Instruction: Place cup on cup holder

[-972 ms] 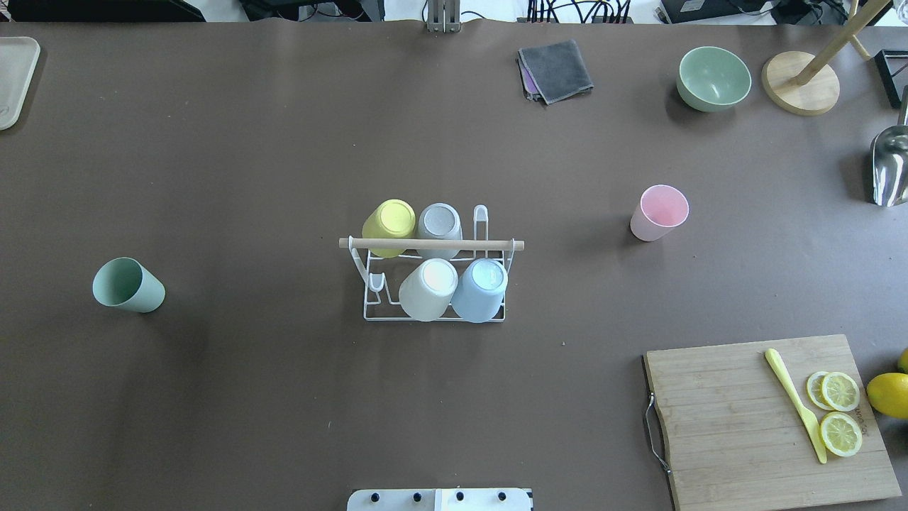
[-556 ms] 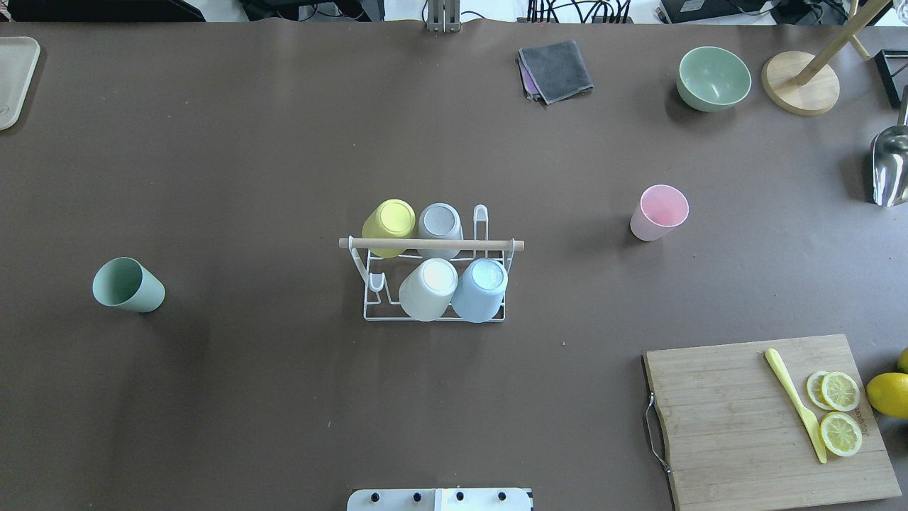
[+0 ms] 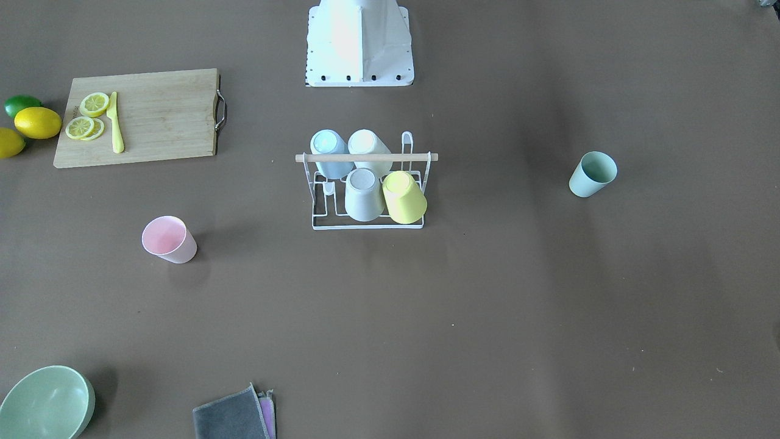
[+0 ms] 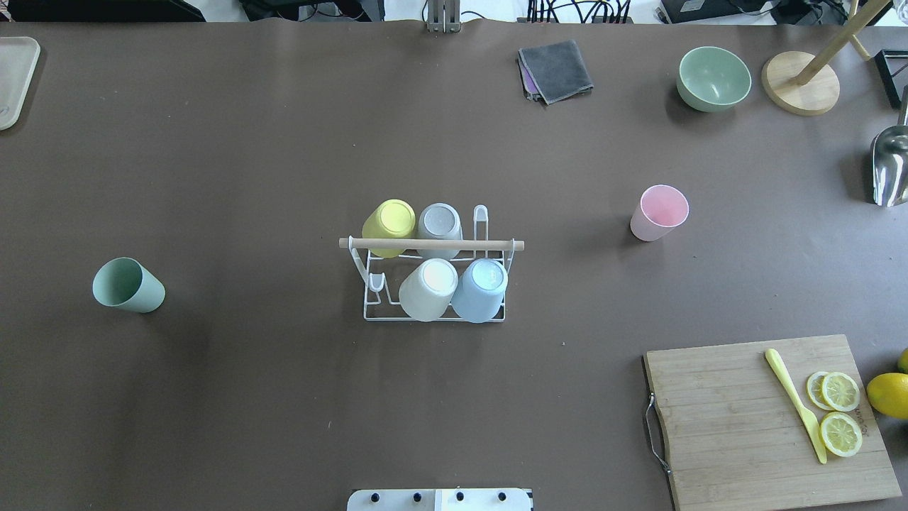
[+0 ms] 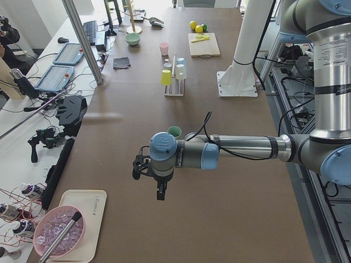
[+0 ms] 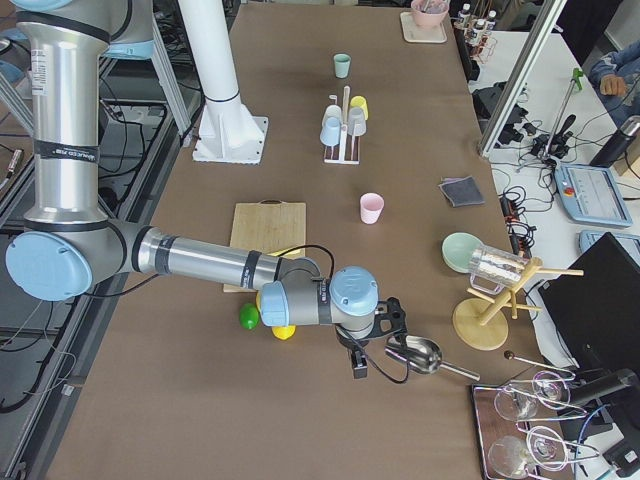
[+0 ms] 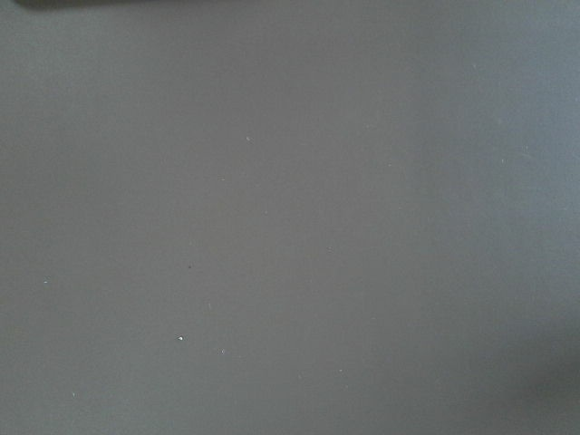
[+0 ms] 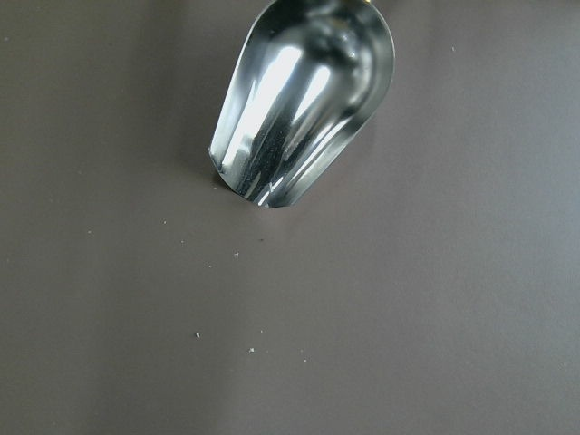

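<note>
The white wire cup holder (image 4: 433,244) with a wooden bar stands mid-table and carries yellow, grey, white and blue cups upside down. It also shows in the front view (image 3: 365,157). A pink cup (image 4: 660,211) stands upright to its right. A green cup (image 4: 128,285) stands far to its left. My left gripper (image 5: 159,192) hangs over bare table beyond the green cup (image 5: 174,131). My right gripper (image 6: 358,365) hangs beside a metal scoop (image 6: 415,355). Both show only in the side views, so I cannot tell whether they are open or shut.
A cutting board (image 4: 766,419) with lemon slices and a yellow knife lies front right. A green bowl (image 4: 713,78), a grey cloth (image 4: 555,69), a wooden stand (image 4: 801,81) and the scoop (image 4: 890,167) are at the back right. A tray (image 4: 14,78) lies back left.
</note>
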Tool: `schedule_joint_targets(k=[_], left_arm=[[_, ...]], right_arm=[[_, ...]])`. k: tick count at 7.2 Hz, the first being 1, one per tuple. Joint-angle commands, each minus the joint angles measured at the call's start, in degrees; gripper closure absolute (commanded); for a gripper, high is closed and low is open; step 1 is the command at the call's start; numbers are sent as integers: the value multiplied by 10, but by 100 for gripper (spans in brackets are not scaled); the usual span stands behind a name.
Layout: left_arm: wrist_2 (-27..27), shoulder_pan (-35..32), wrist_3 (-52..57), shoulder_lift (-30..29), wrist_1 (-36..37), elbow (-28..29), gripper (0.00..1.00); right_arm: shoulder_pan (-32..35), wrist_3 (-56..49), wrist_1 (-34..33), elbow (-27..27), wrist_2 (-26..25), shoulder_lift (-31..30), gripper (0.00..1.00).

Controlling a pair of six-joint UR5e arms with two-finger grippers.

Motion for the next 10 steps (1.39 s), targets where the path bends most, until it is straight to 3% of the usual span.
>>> schedule_joint_targets(k=[1,4,5,8,10], left_arm=[[1,8,1,-35,20,1,2],[5,51,1,-177,223,0,2],[5,63,1,-200,254,-1,2],[4,70,1,-198,273,-1,2],[5,79,-1,-220,340,-4,2]], right_arm=[[-2,-2,-4,24,16,4,0],[-28,-3,-21,81,8,-20,0],[-50,-3,-50,108,8,-17,0],[-122,-1,-110,163,-21,13,0],[-187,-3,-249,207,-71,68,0]])
